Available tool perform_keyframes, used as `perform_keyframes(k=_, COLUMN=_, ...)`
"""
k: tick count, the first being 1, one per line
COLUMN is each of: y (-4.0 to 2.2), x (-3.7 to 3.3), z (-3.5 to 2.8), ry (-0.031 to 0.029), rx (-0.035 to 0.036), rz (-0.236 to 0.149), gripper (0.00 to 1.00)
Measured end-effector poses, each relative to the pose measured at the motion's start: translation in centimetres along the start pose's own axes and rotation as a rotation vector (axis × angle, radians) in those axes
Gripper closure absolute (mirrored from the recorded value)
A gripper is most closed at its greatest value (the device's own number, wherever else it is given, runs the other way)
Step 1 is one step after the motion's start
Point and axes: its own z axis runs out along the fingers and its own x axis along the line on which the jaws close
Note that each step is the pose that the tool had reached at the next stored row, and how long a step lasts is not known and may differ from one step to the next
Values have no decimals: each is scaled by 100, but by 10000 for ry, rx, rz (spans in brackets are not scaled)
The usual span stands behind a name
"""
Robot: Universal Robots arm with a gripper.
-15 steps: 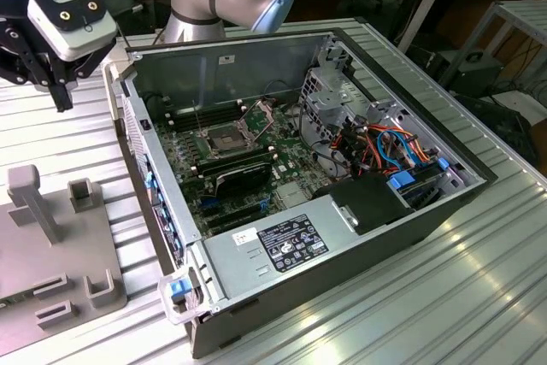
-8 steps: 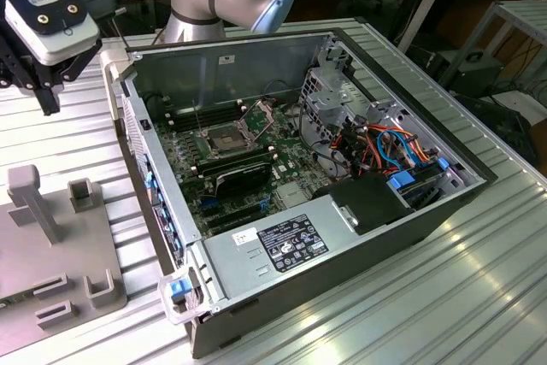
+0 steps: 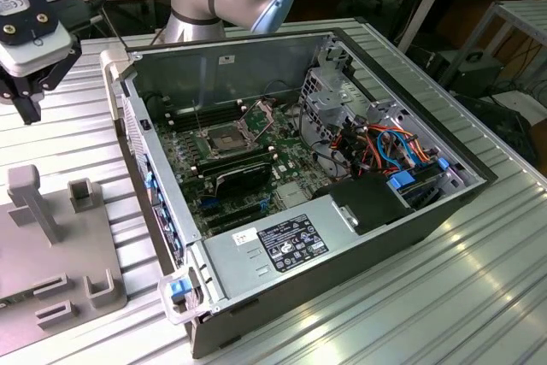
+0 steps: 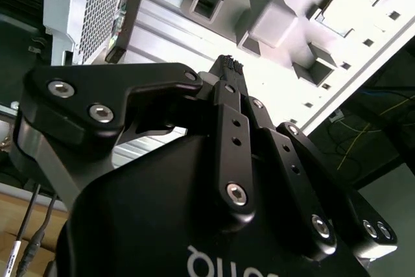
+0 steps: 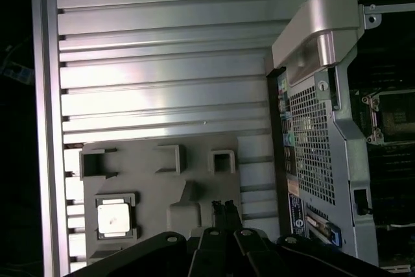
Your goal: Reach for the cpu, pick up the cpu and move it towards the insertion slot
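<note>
Gripper (image 5: 224,207) fingers are closed and empty above the grey fixture (image 5: 149,183), where the cpu (image 5: 115,217) rests ungrasped in its square nest, well apart from the insertion slot (image 3: 224,138) inside the open computer case (image 3: 256,57); pick-up and transfer are not yet done.

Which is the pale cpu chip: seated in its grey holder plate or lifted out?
Seated: the first wrist view shows the pale square cpu flat in the grey holder plate's recess, apart from the hand.
</note>
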Motion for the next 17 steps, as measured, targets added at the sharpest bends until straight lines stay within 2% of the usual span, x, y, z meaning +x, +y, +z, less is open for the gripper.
perform_keyframes(k=4, y=-57, x=98, z=-1, ry=-1, rx=-1, rz=0, gripper=89)
perform_keyframes(k=6, y=-97, x=170, z=-2, ry=0, rx=0, rz=0, gripper=89)
perform_keyframes(k=17, y=-237, x=415, z=-4, ry=0, rx=-1, rz=0, gripper=89)
